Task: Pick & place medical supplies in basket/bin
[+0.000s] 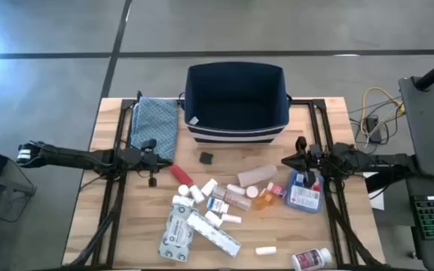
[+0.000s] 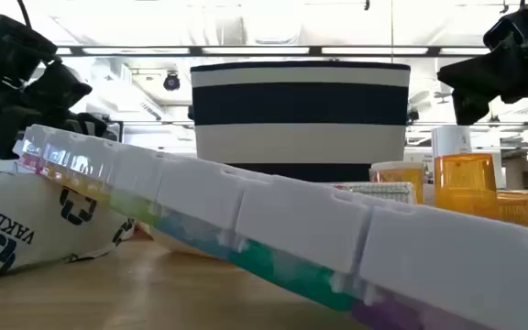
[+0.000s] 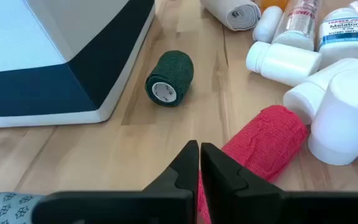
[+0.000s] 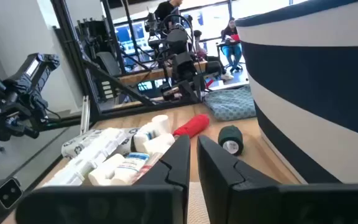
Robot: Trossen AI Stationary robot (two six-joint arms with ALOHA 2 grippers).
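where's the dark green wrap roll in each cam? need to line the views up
High view: dark green wrap roll on the wood just in front of the navy bin, left of its middle.
Low view: not visible; a pill organizer fills the foreground.
Left wrist view: roll lying on its side beside the bin's corner.
Right wrist view: roll at the bin's base.
Shared landmark: the striped navy bin.

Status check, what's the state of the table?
Both pincers, left and right, shut, empty. Supplies loose on table, bin empty. Nothing blocking.
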